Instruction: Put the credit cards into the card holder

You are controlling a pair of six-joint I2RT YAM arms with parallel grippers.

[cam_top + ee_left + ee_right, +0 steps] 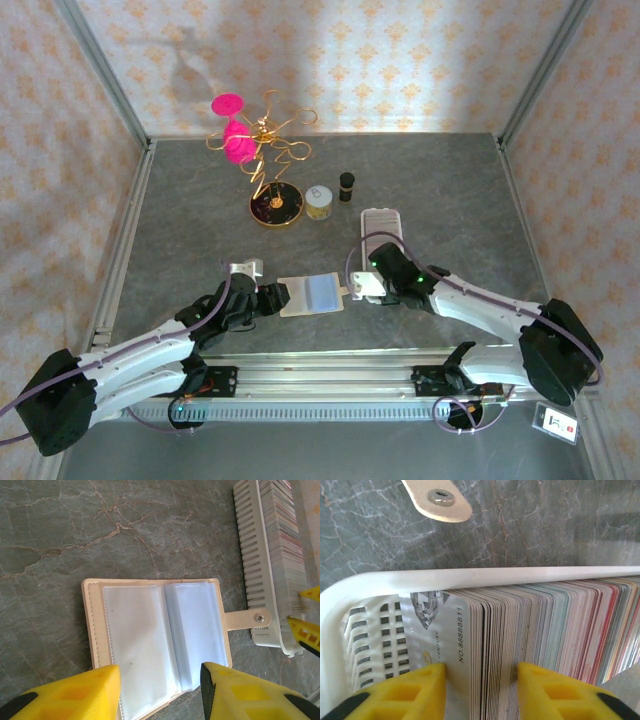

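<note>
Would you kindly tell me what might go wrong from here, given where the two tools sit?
1. The right tool straddles a thick bunch of tightly packed cards in the white tray; closing may lift several at once.
2. The wallet lies open and loose on the table with the left tool open over one edge; pushing a card in could slide it.
3. The wallet's strap ends close to the tray and might snag.

Before you, the card holder [150,635]: matt cream leatherette, glossy clear plastic sleeves, metal snap [259,618]; case [250,555] smooth white plastic; table [100,530] dull, marbled.
</note>
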